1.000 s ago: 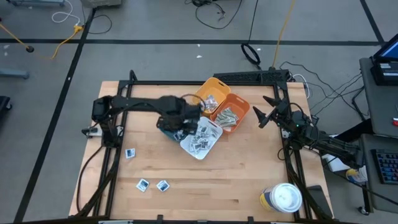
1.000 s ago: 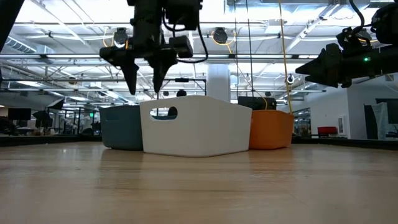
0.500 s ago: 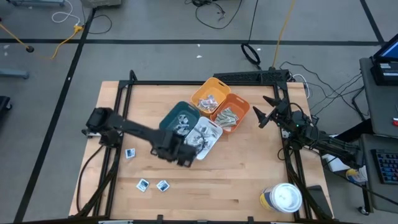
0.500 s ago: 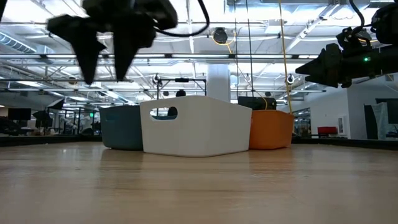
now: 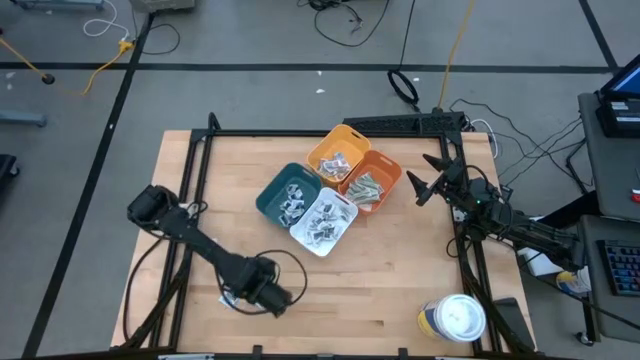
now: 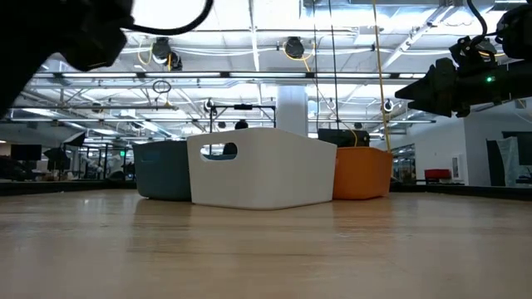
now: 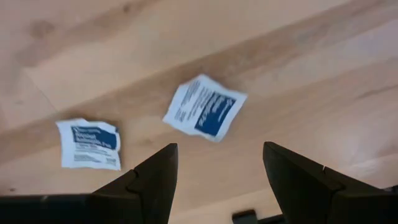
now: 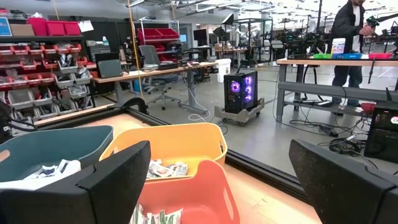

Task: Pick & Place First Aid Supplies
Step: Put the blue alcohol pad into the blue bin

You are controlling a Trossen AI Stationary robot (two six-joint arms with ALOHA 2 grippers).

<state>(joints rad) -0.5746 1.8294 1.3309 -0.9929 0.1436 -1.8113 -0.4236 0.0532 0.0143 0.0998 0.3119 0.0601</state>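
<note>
Two first aid supplies, white square packets with blue marks (image 7: 205, 107) (image 7: 89, 144), lie flat on the wooden table near its front left. My left gripper (image 7: 217, 180) hangs open above them, pointing down, fingers clear of both. In the high view it (image 5: 266, 293) covers them. More packets fill the teal bin (image 5: 288, 195), white bin (image 5: 322, 220), yellow bin (image 5: 338, 155) and orange bin (image 5: 370, 180). My right gripper (image 5: 420, 188) waits open and level at the table's right side, aimed at the bins.
The four bins stand clustered at the table's middle back. A round white-lidded tub (image 5: 455, 318) sits at the near right corner. A black frame rail (image 5: 190, 170) runs along the table's left side. A person (image 8: 348, 37) stands far off in the room.
My left gripper has swung from above the teal bin toward the table's near edge and left, sinking a little, and now hangs over the two loose packets. Its fingers have stayed open and carry nothing.
</note>
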